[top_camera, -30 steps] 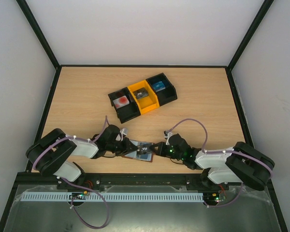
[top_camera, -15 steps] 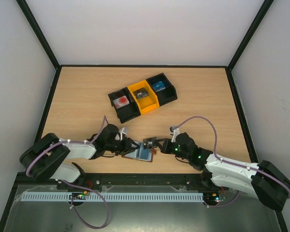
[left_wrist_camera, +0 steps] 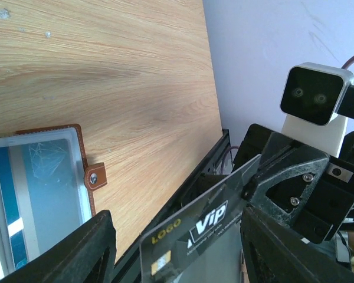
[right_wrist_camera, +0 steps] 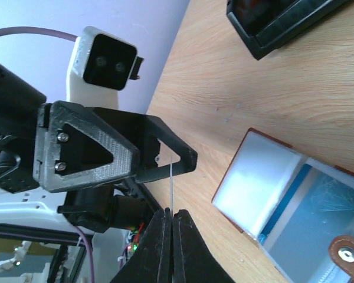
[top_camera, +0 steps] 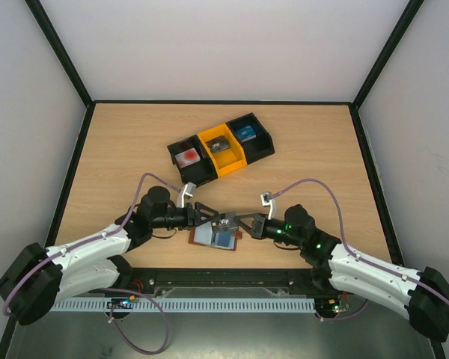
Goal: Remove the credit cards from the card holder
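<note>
Pulled clear of the card holder point(left_wrist_camera: 41, 194) in the last second: dark grey card point(left_wrist_camera: 200, 221), clamped edge-on in right pincer point(right_wrist_camera: 170, 213), flanked by wide-open, empty left pincer point(left_wrist_camera: 177, 227). Still sleeved in holder on bench point(left_wrist_camera: 106, 59): blue card point(left_wrist_camera: 9, 200).

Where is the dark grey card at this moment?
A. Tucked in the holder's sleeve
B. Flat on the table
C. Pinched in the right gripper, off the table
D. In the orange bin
C: the right wrist view shows the right gripper closed on the edge of the dark grey card, apart from the card holder.
</note>
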Robot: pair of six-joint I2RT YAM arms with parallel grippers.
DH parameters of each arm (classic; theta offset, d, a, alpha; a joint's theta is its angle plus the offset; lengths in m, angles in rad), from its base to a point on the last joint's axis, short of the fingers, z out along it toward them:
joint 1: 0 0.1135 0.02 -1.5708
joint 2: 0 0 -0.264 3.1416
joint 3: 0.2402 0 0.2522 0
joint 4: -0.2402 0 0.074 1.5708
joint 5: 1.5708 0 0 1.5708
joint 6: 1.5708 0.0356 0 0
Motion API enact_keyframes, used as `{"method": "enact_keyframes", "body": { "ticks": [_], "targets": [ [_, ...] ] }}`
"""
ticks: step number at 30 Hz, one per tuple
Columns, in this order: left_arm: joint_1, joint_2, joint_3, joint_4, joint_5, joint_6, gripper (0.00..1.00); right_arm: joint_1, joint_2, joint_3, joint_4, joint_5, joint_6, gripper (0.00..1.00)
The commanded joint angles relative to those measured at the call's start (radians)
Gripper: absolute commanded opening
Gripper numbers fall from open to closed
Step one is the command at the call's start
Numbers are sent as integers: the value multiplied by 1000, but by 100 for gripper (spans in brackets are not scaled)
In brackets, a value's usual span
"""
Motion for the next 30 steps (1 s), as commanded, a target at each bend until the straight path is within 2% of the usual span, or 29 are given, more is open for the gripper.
{"method": "enact_keyframes", "body": {
  "ticks": [1,5,6,8,12,13,16,18,22,24,25,28,30],
  "targets": [
    [1,-20,-24,24,42,2,60,-4,-28,16,39,-58,14,2],
    [1,-16,-59,154,93,-58,56,-3,-42,-3,84,-67,50,2],
    [1,-15,-67,188,103,-78,52,-3,-44,-4,89,-67,56,2],
    [-1,-20,-85,248,115,-118,40,-4,-44,-8,93,-61,61,2],
    [-1,-35,-103,291,106,-161,9,-4,-41,-30,120,-55,77,2],
    [-1,-41,-105,293,98,-167,4,-4,-41,-34,119,-51,78,2],
    [-1,-52,-110,285,77,-175,3,-4,-51,-36,83,-27,69,4],
    [-1,-61,-112,271,53,-176,3,-4,-77,-37,40,7,62,11],
    [1,-73,-104,239,11,-158,3,-4,-161,-39,-54,89,42,35],
    [5,-74,-79,196,-18,-130,3,-4,-207,-45,-80,113,37,56],
    [8,-70,-63,177,-31,-112,3,-3,-223,-45,-95,128,35,62],
    [35,-40,5,103,-57,-42,3,-3,-250,-57,-122,163,18,68],
    [70,-1,61,41,-62,-3,3,-4,-258,-66,-130,189,11,77]
  ]
}}
